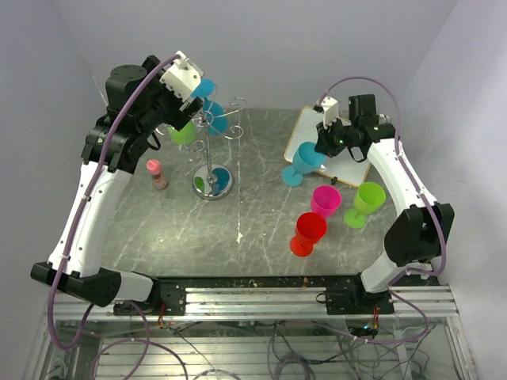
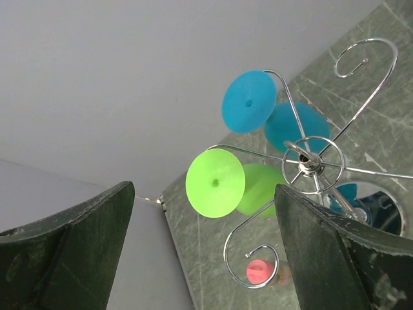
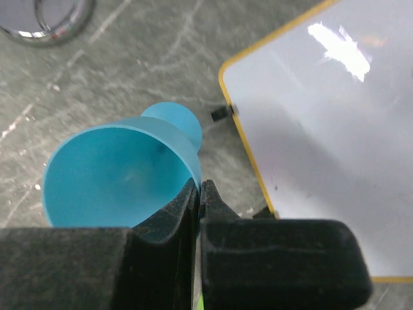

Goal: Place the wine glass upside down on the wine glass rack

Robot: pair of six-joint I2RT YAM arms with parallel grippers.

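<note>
A blue wine glass [image 1: 305,162] stands right of centre beside a whiteboard. My right gripper [image 3: 200,190] is shut on its rim, one finger inside the bowl [image 3: 116,174] and one outside. The wine glass rack [image 1: 212,154], a silver wire stand on a round shiny base, stands at the back left. A blue glass [image 2: 248,101] and a green glass [image 2: 215,183] hang upside down from its arms. My left gripper [image 2: 203,258] hovers open above the rack's hub [image 2: 308,161], holding nothing. One curled arm [image 2: 255,258] lies between its fingers in the left wrist view.
A pink glass [image 1: 325,200], a red glass [image 1: 307,233] and a green glass [image 1: 364,203] stand upright at the front right. A yellow-framed whiteboard [image 3: 322,129] lies at the back right. A small pink-capped bottle [image 1: 157,174] stands left of the rack.
</note>
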